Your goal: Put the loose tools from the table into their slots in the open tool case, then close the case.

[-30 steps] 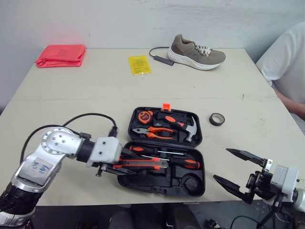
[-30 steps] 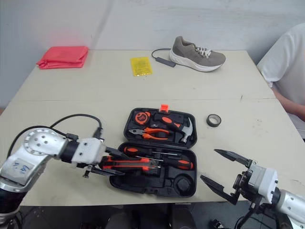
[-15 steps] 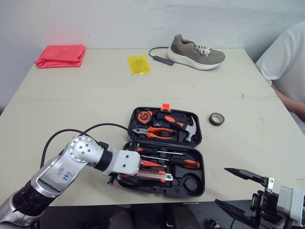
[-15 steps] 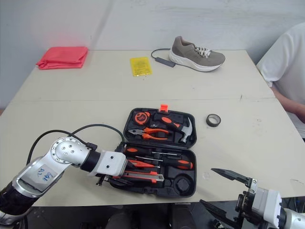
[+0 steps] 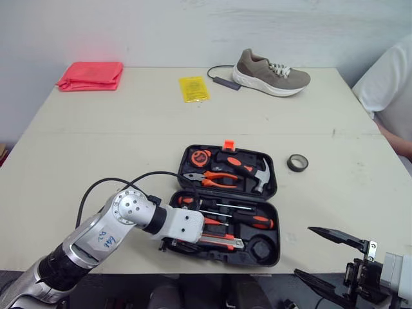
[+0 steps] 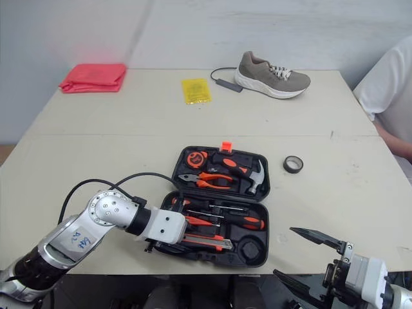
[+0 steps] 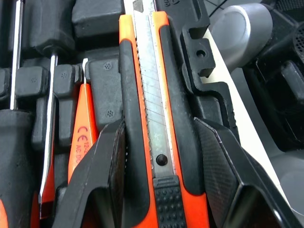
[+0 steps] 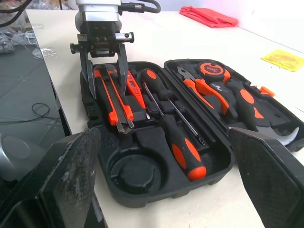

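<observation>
At the lower right of the frame the right gripper (image 5: 303, 250) now hangs as high as a second ago, wide open and empty. In the lower middle, the left gripper (image 7: 159, 127), which held the utility knife (image 5: 222, 241) over the left edge of the tool case (image 5: 273, 192), has laid it in the front slot. Its fingers grip both sides of the knife, so I judge only the release remains. One round recess (image 5: 261, 247) is empty. Inside I count two screwdrivers (image 5: 248, 220), one pliers (image 5: 215, 177), one hammer (image 5: 250, 172) and one tape measure (image 5: 201, 156). One tape roll (image 5: 296, 162) lies loose to the right of the case.
</observation>
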Robot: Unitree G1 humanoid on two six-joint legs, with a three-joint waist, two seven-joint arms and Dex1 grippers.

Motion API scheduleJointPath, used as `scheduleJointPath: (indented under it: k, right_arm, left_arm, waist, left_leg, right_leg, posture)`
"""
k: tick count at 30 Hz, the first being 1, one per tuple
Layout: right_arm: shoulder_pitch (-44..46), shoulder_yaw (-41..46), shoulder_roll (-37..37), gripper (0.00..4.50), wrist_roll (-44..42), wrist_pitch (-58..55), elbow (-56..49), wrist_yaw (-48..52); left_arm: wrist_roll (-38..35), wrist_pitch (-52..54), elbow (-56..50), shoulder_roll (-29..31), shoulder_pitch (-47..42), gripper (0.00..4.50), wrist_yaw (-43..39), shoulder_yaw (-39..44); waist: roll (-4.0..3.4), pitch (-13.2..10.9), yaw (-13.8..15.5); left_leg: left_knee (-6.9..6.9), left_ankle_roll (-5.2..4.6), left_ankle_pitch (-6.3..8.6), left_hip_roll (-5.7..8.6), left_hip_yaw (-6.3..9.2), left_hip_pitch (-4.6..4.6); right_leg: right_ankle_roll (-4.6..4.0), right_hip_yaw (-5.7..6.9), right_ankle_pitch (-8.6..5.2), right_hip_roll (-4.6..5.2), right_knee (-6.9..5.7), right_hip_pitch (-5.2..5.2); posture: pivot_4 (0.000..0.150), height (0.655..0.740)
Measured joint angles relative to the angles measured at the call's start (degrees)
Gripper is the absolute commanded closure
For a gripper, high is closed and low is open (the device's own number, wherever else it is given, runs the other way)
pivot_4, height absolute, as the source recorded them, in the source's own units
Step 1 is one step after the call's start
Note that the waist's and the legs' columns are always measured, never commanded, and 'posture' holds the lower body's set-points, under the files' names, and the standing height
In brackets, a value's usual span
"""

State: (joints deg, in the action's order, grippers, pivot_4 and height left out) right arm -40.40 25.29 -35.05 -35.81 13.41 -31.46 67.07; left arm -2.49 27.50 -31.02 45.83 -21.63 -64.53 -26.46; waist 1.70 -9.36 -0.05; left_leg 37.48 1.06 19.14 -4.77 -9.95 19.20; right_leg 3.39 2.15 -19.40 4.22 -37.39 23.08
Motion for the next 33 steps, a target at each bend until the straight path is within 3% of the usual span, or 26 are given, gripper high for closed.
scheduleJointPath:
  k: [4,6,9,13,20,24,29,33]
  right_arm:
    - [0.0,0.0,0.0,0.0,0.0,0.0,0.0,-0.4]
    - [0.0,0.0,0.0,0.0,0.1,0.0,0.0,-0.5]
    - [0.0,-0.1,0.0,0.0,0.3,0.0,0.0,-0.7]
    - [0.8,-0.1,0.0,0.0,0.6,0.0,0.0,-1.1]
    - [1.7,-0.2,0.0,0.0,0.6,-0.5,0.0,-1.6]
    - [1.8,-0.2,0.0,0.0,0.6,-1.0,0.1,-1.9]
    - [1.9,-0.3,0.8,0.0,1.3,-0.9,1.6,-1.8]
    - [2.1,-0.5,1.8,0.0,2.2,0.2,3.9,-1.3]
  left_arm:
    - [0.5,-0.1,0.2,-0.3,-0.5,3.0,-0.1,-0.5]
    - [0.5,-0.1,0.3,-0.5,-0.5,1.97,-0.2,-0.5]
    - [0.3,-3.9,2.3,-2.3,-0.6,0.79,0.0,0.4]
    - [-4.3,-10.1,3.3,-5.4,0.1,0.79,-1.1,2.7]
    - [-17.4,-16.2,6.7,-5.6,1.6,0.79,-7.1,12.9]
    - [-20.8,-18.8,11.0,-6.9,2.4,1.94,-9.4,15.3]
    - [-18.8,-21.7,14.4,-8.2,4.9,4.3,-9.8,13.1]
    - [-14.7,-24.2,16.8,-9.4,5.9,4.41,-9.0,10.0]
  waist:
    - [-0.01,0.0,0.1]
    - [-0.02,0.0,0.1]
    - [-0.04,0.0,0.0]
    - [-0.04,0.0,-0.1]
    - [-0.14,0.0,-0.1]
    - [-0.15,0.0,0.0]
    - [-0.14,0.0,0.0]
    - [-0.16,0.0,0.0]
  left_leg:
    - [0.0,-0.05,0.0,0.01,0.04,-0.01]
    - [0.0,-0.08,0.0,0.01,0.11,-0.02]
    - [-0.01,-0.11,0.01,0.0,0.19,-0.01]
    - [-0.04,-0.09,0.0,-0.05,0.25,0.04]
    - [-0.03,-0.07,-0.02,-0.06,0.36,0.0]
    - [-0.02,-0.07,-0.02,-0.02,0.41,0.02]
    - [-0.02,-0.09,-0.01,0.0,0.43,0.02]
    - [-0.04,-0.17,0.04,0.0,0.43,0.02]
  right_leg:
    - [0.0,0.04,0.0,0.07,0.02,-0.08]
    - [0.0,0.13,0.0,0.12,0.06,-0.17]
    - [0.01,0.25,0.0,0.14,0.15,-0.24]
    - [0.04,0.39,0.02,0.14,0.27,-0.28]
    - [0.03,0.52,0.02,0.13,0.25,-0.35]
    - [0.07,0.57,0.04,0.14,0.34,-0.43]
    - [0.15,0.58,0.08,0.14,0.45,-0.48]
    - [0.15,0.58,0.08,0.16,0.47,-0.5]
  posture:
    - [0.15,0.74]
    - [0.15,0.74]
    - [0.15,0.74]
    - [0.15,0.74]
    - [0.15,0.74]
    - [0.15,0.74]
    - [0.15,0.74]
    - [0.15,0.74]
